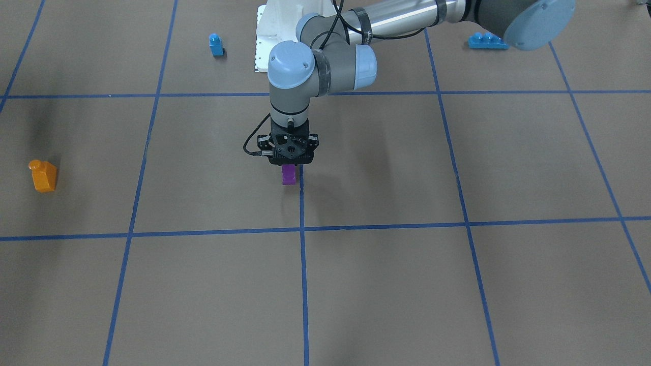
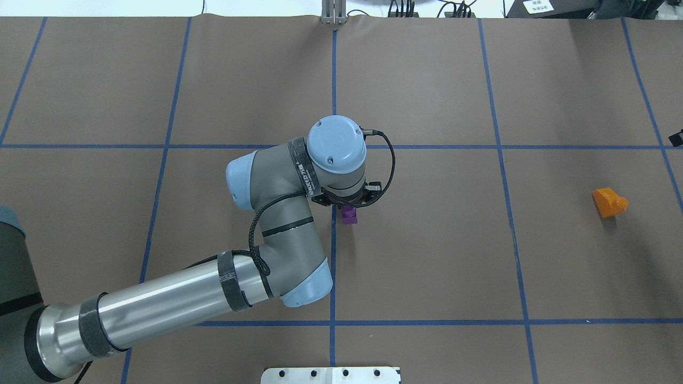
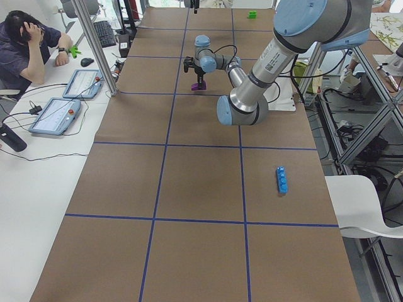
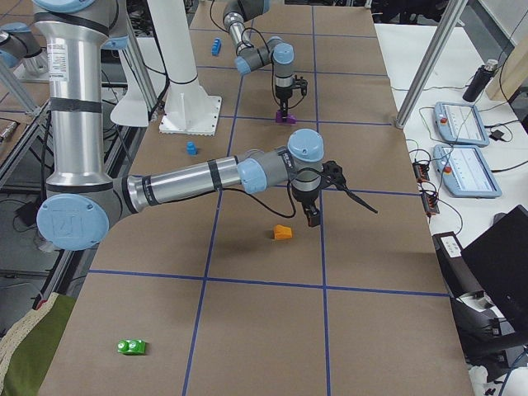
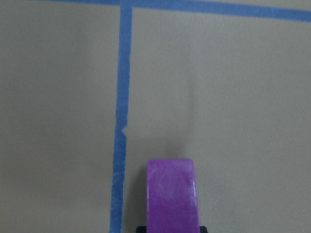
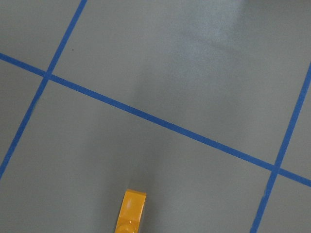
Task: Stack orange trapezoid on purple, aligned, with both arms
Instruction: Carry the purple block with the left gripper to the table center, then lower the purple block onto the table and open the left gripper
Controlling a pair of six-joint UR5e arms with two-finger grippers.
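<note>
At centre, the left gripper [image 2: 348, 206] is closed on the top of a small glossy dark-purple plastic trapezoid block [image 2: 349, 215] beside a blue tape line [image 2: 333, 250]. Far right, a small glossy orange plastic trapezoid block [image 2: 608, 203] lies free: probably light, rigid and slick, best pinched across its flat sides. The right gripper [image 4: 313, 216] hangs near it, fully open. A blue single-stud block [image 1: 216, 44] and a long blue brick [image 1: 487, 40] lie well apart.
</note>
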